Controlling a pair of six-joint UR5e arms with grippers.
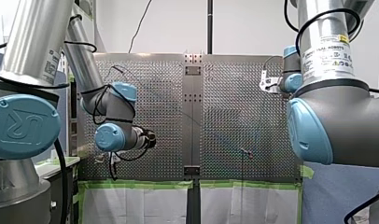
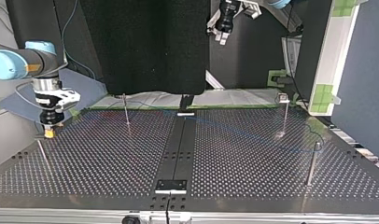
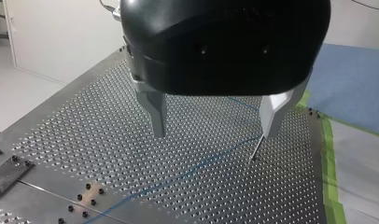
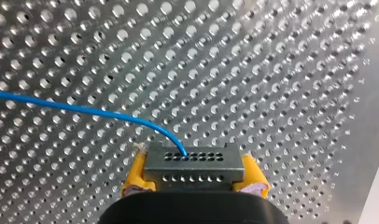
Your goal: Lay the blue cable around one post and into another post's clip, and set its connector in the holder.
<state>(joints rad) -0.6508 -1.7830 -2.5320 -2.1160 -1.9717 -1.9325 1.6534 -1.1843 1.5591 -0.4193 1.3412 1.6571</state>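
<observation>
My right gripper (image 4: 193, 173) is clamping the grey connector (image 4: 192, 162) between its yellow pads (image 4: 134, 176), close over the perforated table (image 4: 271, 70). The blue cable (image 4: 85, 109) is coming out of the connector's holed face and curving away across the holes. In the top view this gripper is sitting low at the table's left edge, beside a thin post (image 2: 43, 156). Further in, the cable is lying slack across the table's right half, passing between a near post (image 2: 312, 161) and a far post (image 2: 284, 114). My left gripper (image 3: 213, 134) is hanging well above the table, released, metal fingers (image 3: 156, 112) spread wide. The cable is running under them toward the top of a slim post (image 3: 256, 148); cannot tell whether it wraps it.
</observation>
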